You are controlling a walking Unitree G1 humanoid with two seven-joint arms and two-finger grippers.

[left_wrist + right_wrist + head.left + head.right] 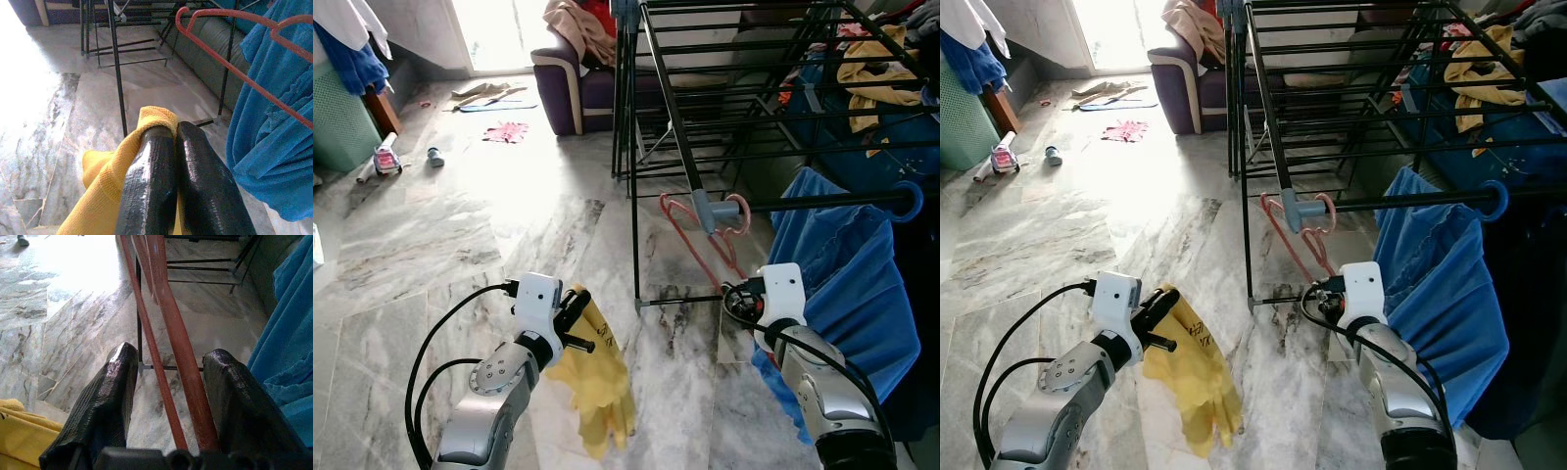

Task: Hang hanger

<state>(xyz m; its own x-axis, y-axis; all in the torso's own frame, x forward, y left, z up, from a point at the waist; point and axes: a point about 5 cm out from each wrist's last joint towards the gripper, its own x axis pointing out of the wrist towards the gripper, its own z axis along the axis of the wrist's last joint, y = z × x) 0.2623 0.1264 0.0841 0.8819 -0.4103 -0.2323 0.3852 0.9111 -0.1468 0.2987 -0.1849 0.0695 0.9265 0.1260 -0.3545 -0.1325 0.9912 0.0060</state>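
A red hanger hangs by its hook from the lower rail of the black drying rack, next to a grey joint. My right gripper is open just below it, and the hanger's two red bars run between the spread fingers. My left gripper is shut on a yellow cloth that droops toward the floor at the lower left. A blue garment hangs from the same rail, right beside my right arm.
The rack's black legs and crossbars stand on the marble floor just ahead. A purple armchair sits behind the rack. Small items and a red rag lie on the far-left floor near a green basket.
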